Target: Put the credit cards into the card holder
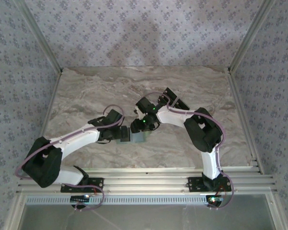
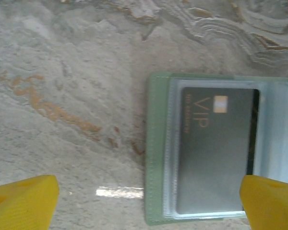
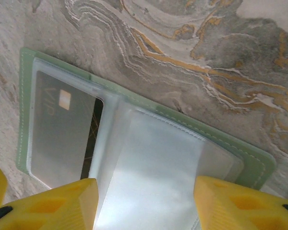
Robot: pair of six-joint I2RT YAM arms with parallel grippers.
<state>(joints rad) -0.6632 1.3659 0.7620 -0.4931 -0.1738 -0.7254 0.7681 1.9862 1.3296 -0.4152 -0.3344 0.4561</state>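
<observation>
The pale green card holder (image 1: 137, 137) lies open on the marble table between my two grippers. In the left wrist view its green border (image 2: 155, 143) frames a clear sleeve with a grey VIP credit card (image 2: 213, 153) inside. The same card (image 3: 57, 139) shows in the left half of the holder (image 3: 26, 96) in the right wrist view. My left gripper (image 2: 149, 194) is open wide, one yellow finger (image 2: 271, 201) over the holder's near edge. My right gripper (image 3: 145, 191) stands open low over the holder, a clear sleeve leaf (image 3: 158, 163) between its fingers.
The marble table (image 1: 86, 91) reaches back to patterned walls. Aluminium rails (image 1: 149, 179) run along the near edge by the arm bases. Both arms crowd the table's middle.
</observation>
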